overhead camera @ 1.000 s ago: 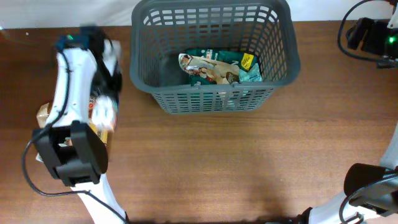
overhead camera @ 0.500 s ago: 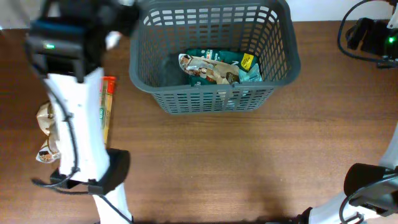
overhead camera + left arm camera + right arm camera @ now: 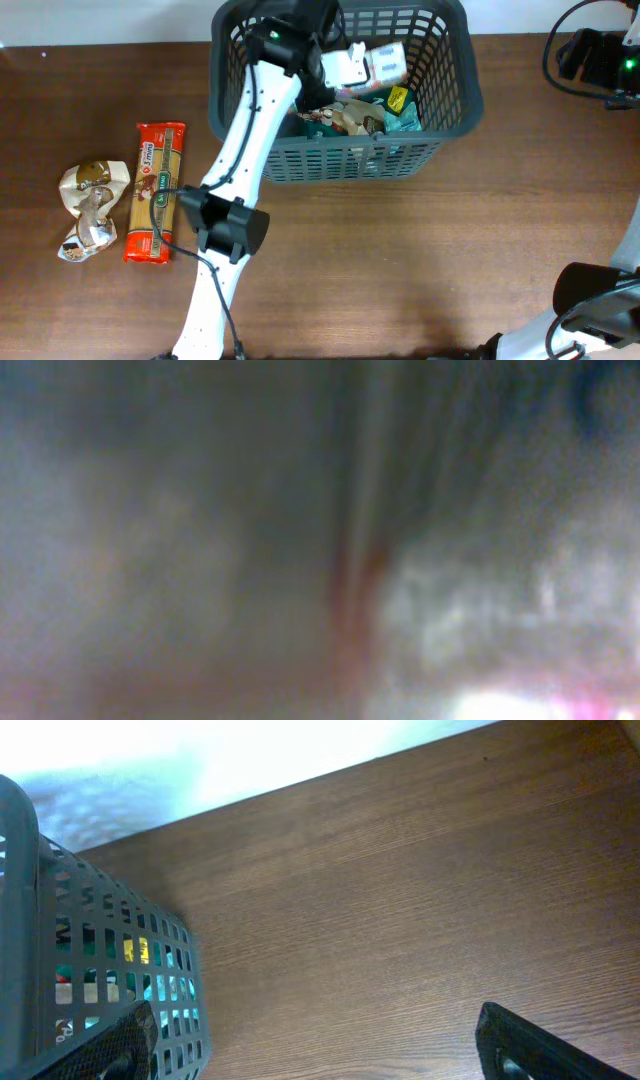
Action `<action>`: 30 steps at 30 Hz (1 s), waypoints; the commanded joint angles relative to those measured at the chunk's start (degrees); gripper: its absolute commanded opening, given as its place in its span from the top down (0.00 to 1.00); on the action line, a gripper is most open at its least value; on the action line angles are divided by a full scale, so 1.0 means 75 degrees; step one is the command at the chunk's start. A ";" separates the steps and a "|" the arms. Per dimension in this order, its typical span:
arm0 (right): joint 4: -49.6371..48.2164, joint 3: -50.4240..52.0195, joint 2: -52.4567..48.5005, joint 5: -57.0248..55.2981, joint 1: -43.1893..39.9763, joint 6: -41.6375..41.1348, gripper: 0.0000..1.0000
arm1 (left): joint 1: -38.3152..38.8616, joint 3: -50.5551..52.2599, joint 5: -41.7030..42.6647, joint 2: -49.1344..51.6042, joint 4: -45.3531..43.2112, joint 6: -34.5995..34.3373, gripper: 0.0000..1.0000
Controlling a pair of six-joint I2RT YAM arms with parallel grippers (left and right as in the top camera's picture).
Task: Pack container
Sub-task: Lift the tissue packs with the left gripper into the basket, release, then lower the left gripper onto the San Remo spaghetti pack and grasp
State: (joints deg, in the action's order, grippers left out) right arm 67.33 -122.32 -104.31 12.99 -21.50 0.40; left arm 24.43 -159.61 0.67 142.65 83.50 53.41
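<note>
The dark grey slotted basket (image 3: 455, 112) stands at the back middle of the table; its wall also shows in the right wrist view (image 3: 90, 970). A green packet (image 3: 392, 108) and a beige printed packet (image 3: 345, 115) lie inside it. My left gripper (image 3: 340, 62) is over the basket's inside, letting go of a white packet (image 3: 378, 62) above the other packets. The left wrist view is one blur. My right gripper (image 3: 320, 1050) is open and empty over bare wood to the right of the basket.
A red-orange spaghetti packet (image 3: 155, 190) and a crumpled beige packet (image 3: 88, 205) lie on the table at the left. The right arm's gripper and cable are at the back right corner.
My left arm has swung from the left side of the table to over the basket, carrying the white packet. The spaghetti packet it covered now shows. The right arm has not moved.
</note>
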 commanded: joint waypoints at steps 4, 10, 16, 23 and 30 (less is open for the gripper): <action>-0.0003 0.0020 -0.0029 0.0038 0.0012 -0.0009 0.01 | 0.0076 -0.0204 -0.1626 -0.1005 0.0216 -0.1440 0.00; -0.0003 0.0020 -0.0029 0.0038 0.0012 -0.0009 0.01 | -0.0152 -0.0204 -0.1737 -0.3077 0.0801 -0.1594 0.00; -0.0003 0.0020 -0.0029 0.0035 0.0012 -0.0009 0.01 | -0.1591 -0.0026 -0.1507 -0.5217 0.1480 -0.2439 0.01; -0.0003 0.0020 -0.0029 0.0038 0.0012 -0.0009 0.01 | -0.4240 0.4730 -0.0956 -0.7988 -0.0187 -0.2474 0.00; -0.0003 0.0020 -0.0029 0.0038 0.0012 -0.0009 0.01 | -0.5808 0.9976 -0.0309 -0.7819 -0.2229 -0.3861 0.01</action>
State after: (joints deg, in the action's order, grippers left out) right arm 67.31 -122.32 -104.31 13.02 -21.50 0.38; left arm -16.69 -94.56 -4.43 79.40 69.49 29.82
